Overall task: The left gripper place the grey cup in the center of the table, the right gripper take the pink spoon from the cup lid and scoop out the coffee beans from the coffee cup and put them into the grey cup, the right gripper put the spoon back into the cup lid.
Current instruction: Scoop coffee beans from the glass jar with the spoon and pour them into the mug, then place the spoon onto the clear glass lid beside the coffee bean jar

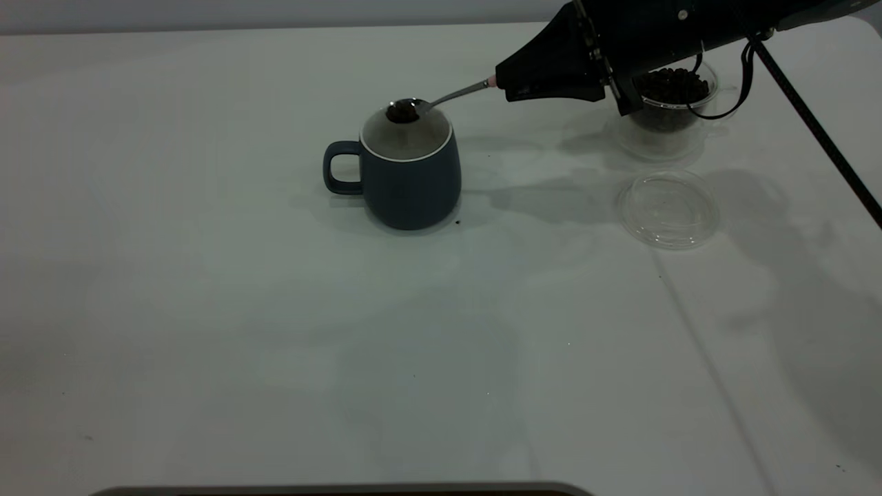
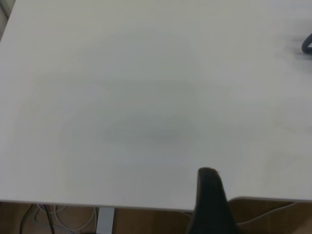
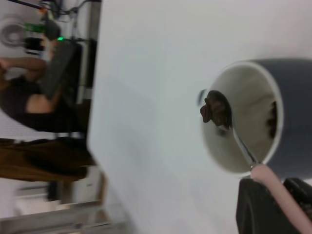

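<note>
1. The right arm reached in from the far right of the scene, stretched leftward above the table.
2. The right gripper (image 1: 501,81) pointed left with its jaws clamped on the pink spoon (image 1: 441,98).
3. The left arm was parked out of the exterior view.

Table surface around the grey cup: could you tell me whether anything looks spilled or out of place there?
One small dark speck lies on the table by the grey cup's base, perhaps a stray bean fragment. Otherwise nothing stands out; the pink spoon carries beans over the cup's mouth.
</note>
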Controlling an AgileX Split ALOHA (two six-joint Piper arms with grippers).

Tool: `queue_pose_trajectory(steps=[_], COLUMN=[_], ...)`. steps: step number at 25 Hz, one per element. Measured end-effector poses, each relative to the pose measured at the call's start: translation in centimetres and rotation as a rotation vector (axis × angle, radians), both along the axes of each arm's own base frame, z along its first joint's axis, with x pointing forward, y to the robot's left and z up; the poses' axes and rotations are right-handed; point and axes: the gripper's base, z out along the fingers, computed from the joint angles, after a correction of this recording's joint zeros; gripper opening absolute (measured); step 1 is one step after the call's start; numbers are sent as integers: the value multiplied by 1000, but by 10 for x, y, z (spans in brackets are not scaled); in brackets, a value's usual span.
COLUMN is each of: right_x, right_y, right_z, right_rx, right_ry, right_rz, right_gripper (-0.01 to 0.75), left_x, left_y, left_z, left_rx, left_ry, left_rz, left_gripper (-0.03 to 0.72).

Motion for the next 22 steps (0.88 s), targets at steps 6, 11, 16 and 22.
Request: queue_pose_trajectory(steps=[6, 11, 16, 22], right_x=[-3, 0, 0, -17], right_y=[12, 9, 5, -15], right_z=[6, 26, 61, 111], right_rx=[-60, -157, -238, -317], right_ry=[-189, -335, -449, -471], right_rz=[128, 189, 253, 370], right_gripper=[93, 93, 93, 93], left_x=[0, 0, 0, 0], left_y=[0, 0, 0, 0], left_z=[0, 0, 0, 0], left_rx=[0, 0, 0, 0], left_ry=[0, 0, 0, 0], left_rz=[0, 0, 0, 0], left_gripper=[567, 567, 567, 567])
